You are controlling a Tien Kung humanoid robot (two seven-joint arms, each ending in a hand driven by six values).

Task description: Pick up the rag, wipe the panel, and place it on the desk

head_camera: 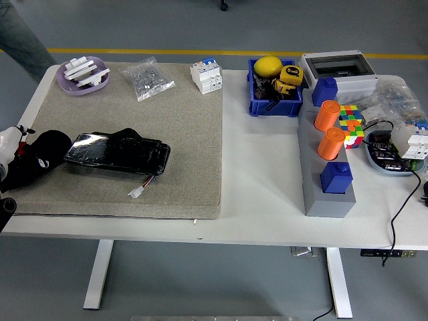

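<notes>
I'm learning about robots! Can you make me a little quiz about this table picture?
1. True or false: the left hand is touching the black panel's left end.
2. The yellow ball sits in which bin? A purple, B blue, C grey.
3. How many orange cylinders stand on the grey block?

Key: 1 false; 2 B; 3 two.

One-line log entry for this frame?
left hand: at mat's left edge, beside panel | rag: lying on panel, not yet picked | right hand: out of view
</notes>
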